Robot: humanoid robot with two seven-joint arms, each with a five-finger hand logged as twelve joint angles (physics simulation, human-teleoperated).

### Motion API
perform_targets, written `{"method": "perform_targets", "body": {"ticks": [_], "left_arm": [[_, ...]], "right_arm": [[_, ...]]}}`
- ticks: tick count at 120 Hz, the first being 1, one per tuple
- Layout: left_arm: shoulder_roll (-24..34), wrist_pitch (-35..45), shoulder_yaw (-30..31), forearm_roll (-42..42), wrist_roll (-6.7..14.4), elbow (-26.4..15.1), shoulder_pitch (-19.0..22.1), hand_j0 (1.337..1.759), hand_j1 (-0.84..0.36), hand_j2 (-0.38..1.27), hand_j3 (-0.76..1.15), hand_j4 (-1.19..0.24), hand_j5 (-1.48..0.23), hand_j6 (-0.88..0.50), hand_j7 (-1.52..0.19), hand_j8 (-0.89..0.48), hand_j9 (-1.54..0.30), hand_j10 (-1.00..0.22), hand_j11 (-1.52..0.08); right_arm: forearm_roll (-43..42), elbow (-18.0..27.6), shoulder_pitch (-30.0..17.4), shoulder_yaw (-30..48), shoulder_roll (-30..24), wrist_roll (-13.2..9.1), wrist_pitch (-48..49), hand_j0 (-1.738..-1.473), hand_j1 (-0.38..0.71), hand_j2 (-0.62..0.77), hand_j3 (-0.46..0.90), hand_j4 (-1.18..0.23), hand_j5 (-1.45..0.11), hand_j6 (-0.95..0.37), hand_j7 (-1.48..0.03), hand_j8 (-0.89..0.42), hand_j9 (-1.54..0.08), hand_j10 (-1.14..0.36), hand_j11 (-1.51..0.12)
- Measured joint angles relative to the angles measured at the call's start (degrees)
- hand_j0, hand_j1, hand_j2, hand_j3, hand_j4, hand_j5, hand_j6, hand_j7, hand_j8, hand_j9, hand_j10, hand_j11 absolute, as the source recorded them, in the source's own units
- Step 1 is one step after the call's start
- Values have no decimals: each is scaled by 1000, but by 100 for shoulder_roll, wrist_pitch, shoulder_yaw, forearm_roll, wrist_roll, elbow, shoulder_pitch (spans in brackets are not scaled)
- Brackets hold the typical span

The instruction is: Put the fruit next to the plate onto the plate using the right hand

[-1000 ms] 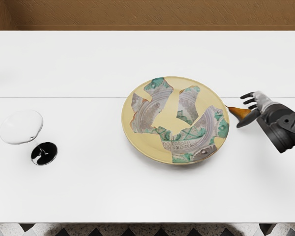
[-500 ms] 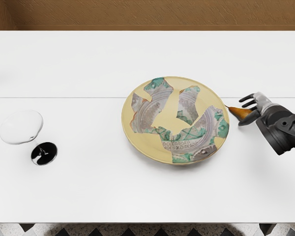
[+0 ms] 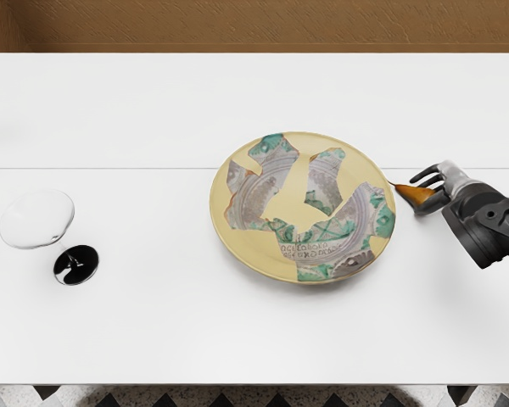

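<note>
White table (image 3: 153, 102): right robot hand (image 3: 437, 181) half-hides fruit (image 3: 411, 193) beside plate (image 3: 217, 203); grip unclear.

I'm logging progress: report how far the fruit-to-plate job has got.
Done: the right hand is at the fruit. In hand: its fingers curl around it, on the table beside the right rim of the plate. Left: lift it, carry it over the rim and set it on the plate, which holds no fruit yet.

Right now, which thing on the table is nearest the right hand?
The orange-brown fruit just right of the plate, at the right hand; the glass sits far left.
</note>
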Motion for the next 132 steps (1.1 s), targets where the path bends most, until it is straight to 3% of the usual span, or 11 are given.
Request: {"method": "perform_targets", "body": {"ticks": [26,49,67,74,92,114,132], "left_arm": [[0,0,-2,0,0,0,0,1658,324,5,0,-21,-27,-21,-27,-21,-27,-21,-27],[0,0,-2,0,0,0,0,1658,324,5,0,-21,-27,-21,-27,-21,-27,-21,-27],[0,0,-2,0,-1,0,0,1658,324,5,-1,-21,-27,-21,-27,-21,-27,-21,-27],[0,0,-1,0,0,0,0,1658,324,5,-1,-21,-27,-21,-27,-21,-27,-21,-27],[0,0,-2,0,0,0,0,1658,325,5,0,-21,-27,-21,-27,-21,-27,-21,-27],[0,0,0,0,0,0,0,1658,325,5,0,-21,-27,-21,-27,-21,-27,-21,-27],[0,0,-2,0,0,0,0,1658,324,5,0,-21,-27,-21,-27,-21,-27,-21,-27]], "right_arm": [[11,-9,-6,2,8,-5,12,-1646,274,-100,0,-577,-866,-406,-805,-350,-862,-521,-873],[14,-22,-20,3,11,1,7,-1647,307,10,0,-632,-915,-379,-872,-339,-919,-538,-931],[14,-27,-39,13,2,9,33,-1641,325,-4,0,-649,-1034,-322,-956,-265,-1025,-510,-1044],[31,-28,-42,21,-17,9,24,-1641,332,73,0,-677,-1057,-326,-980,-294,-1049,-517,-1068],[110,-20,-42,76,-183,3,6,-1647,347,205,1,-730,-1081,-334,-1017,-312,-1069,-553,-1087],[246,3,-15,131,-413,15,67,-1652,359,215,1,-755,-1093,-313,-1033,-300,-1078,-541,-1105],[350,118,-8,546,-692,11,730,-1653,356,196,1,-763,-1093,-308,-1037,-295,-1080,-543,-1107]]}}
